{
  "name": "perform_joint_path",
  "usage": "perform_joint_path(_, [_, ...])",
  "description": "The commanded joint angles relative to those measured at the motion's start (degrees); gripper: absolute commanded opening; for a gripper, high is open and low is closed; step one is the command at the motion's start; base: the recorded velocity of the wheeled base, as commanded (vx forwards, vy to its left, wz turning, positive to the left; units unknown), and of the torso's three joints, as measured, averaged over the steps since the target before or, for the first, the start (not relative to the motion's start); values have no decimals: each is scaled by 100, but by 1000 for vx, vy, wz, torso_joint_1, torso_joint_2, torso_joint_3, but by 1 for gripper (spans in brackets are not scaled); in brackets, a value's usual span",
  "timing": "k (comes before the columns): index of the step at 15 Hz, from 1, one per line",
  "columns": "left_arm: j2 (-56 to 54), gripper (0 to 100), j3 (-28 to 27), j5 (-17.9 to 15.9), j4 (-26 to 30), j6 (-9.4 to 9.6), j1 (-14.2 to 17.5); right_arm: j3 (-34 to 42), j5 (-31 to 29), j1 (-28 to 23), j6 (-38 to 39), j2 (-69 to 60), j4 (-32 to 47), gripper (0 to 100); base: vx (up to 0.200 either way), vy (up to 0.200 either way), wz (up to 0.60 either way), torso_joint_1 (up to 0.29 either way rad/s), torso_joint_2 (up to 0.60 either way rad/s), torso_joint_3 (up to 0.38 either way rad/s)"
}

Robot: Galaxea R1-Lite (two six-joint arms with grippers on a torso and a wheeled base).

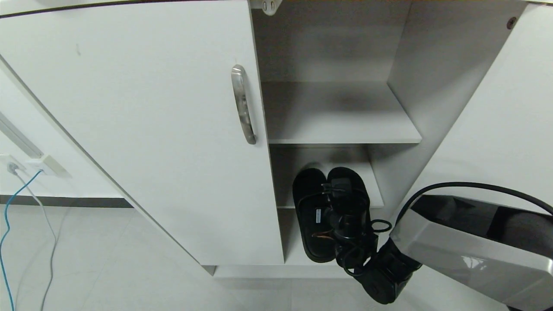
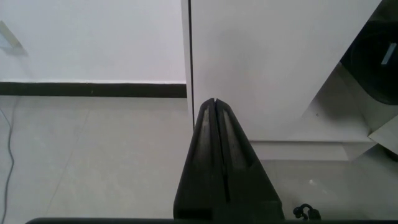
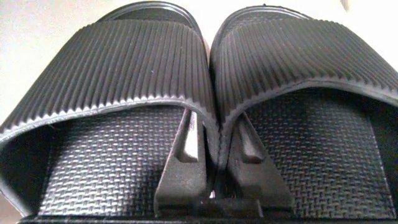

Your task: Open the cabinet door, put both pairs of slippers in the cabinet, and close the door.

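Note:
A pair of black slippers (image 1: 313,216) hangs side by side at the mouth of the cabinet's lower compartment, toes pointing inward over the low shelf (image 1: 376,192). My right gripper (image 1: 345,226) is shut on them. In the right wrist view its fingers (image 3: 186,149) pinch the two inner strap edges of the ribbed slippers (image 3: 124,68) together. The cabinet's right door (image 1: 510,121) stands open and the left door (image 1: 151,129) with its metal handle (image 1: 243,103) is closed. My left gripper (image 2: 215,109) is shut and holds nothing, low over the floor near the cabinet's base (image 2: 298,149).
A bare middle shelf (image 1: 337,116) sits above the slippers. Wall sockets (image 1: 13,166) with a blue cable (image 1: 6,224) and a grey one trailing over the floor lie at the far left. Tiled floor stretches in front of the cabinet.

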Motion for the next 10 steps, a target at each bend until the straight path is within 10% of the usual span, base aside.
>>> perform_joint_path(1, [9, 0, 0, 4, 5, 2, 1, -470, 54, -86, 11, 28, 354, 0, 0, 0, 0, 0, 0, 0])
perform_joint_path(10, [9, 0, 0, 4, -4, 11, 1, -2439, 248, -473, 64, 537, 1725, 0, 0, 0, 0, 0, 0, 0])
